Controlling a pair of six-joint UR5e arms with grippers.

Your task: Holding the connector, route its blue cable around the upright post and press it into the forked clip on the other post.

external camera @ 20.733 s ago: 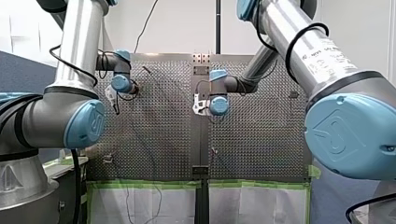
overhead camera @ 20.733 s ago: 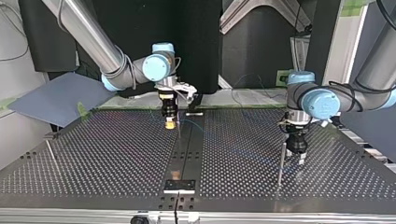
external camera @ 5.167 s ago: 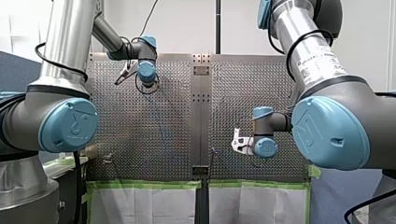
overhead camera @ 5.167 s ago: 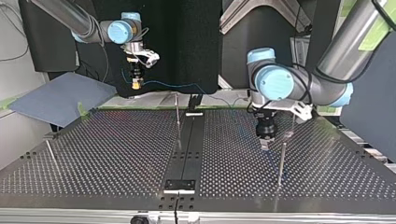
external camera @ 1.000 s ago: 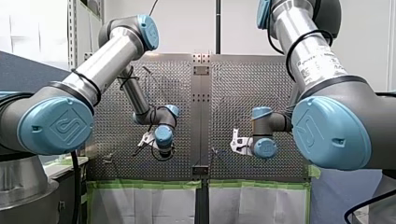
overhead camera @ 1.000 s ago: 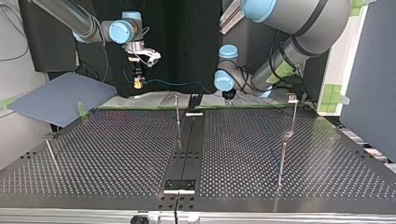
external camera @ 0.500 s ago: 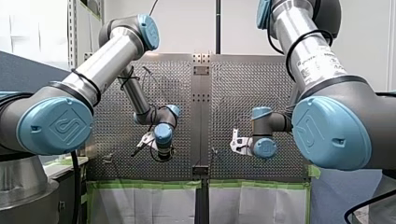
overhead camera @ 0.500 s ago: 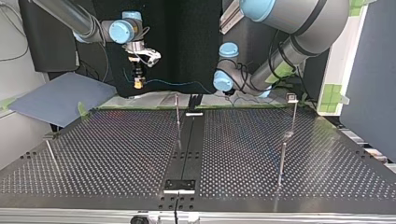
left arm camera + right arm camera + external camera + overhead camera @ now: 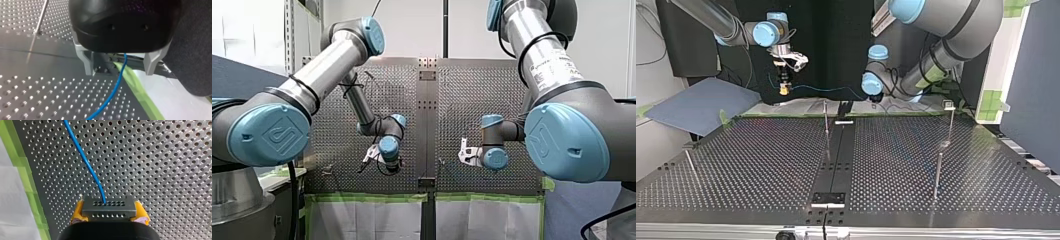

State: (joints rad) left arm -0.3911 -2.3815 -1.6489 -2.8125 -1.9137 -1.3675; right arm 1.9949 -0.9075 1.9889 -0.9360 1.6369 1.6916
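Right gripper (image 9: 109, 214): yellow pads clamped on the dark connector (image 9: 108, 206), one pad per side. That leaves the blue cable (image 9: 85, 162) free to exit straight ahead off the connector face, unpinched.

In the top view it hangs well above the table (image 9: 736, 165), at the left, past the far edge. I read that as holding the cable clear of the post tops.

Left gripper (image 9: 119, 72): metal fingers apart, cable running through the gap, no contact that I can see. In the top view it sits lower, past the far edge, just right of centre. My read is that it straddles the cable as a loose guide or is lining up for a mid-span pinch; can't tell which.

In the top view the cable spans between the two grippers, roughly level and clear of every post. It isn't round the centre upright post (image 9: 826, 127), nor on the right-hand post (image 9: 950, 125). That post's small head is probably the forked clip, but it's too small to confirm.

Judgement: routing not begun, task early. Next the cable has to come in over the table to the centre post. Risk: slack catching on the far table edge.
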